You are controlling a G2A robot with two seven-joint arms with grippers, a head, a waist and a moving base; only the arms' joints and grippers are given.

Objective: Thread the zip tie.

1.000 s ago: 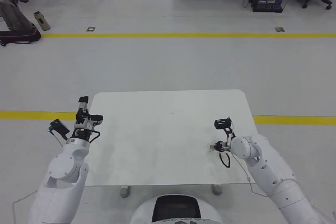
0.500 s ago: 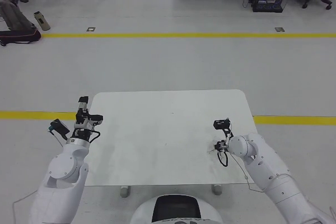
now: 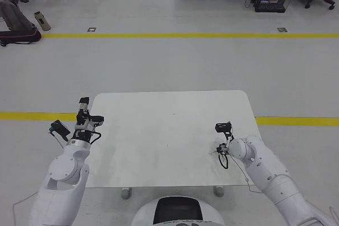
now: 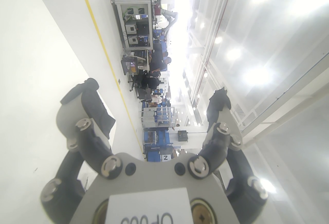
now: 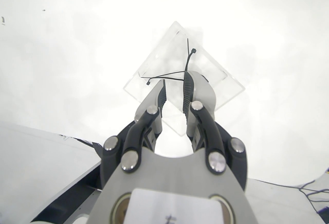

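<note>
Two thin black zip ties lie crossed in a clear square tray [image 5: 221, 75] on the white table [image 3: 158, 130]. One zip tie [image 5: 189, 55] runs away from my fingers with its head at the far end. The other zip tie [image 5: 167, 75] lies across, right at the fingertips. My right gripper [image 5: 174, 78] hangs just over the tray's near half, open by a narrow gap, holding nothing. In the top view the right gripper [image 3: 219, 148] is near the table's front right. My left gripper [image 4: 154, 88] is open and empty; the left gripper [image 3: 83, 111] sits at the table's left edge, pointing away from the table.
The table's near edge [image 5: 77, 142] lies close behind the right gripper. A thin cable [image 3: 226, 161] hangs off the right wrist. Yellow floor lines [image 3: 169, 35] run behind the table.
The right forearm has swung slightly inward toward the table's middle, and its gripper has shifted a little. The left arm has kept still.
</note>
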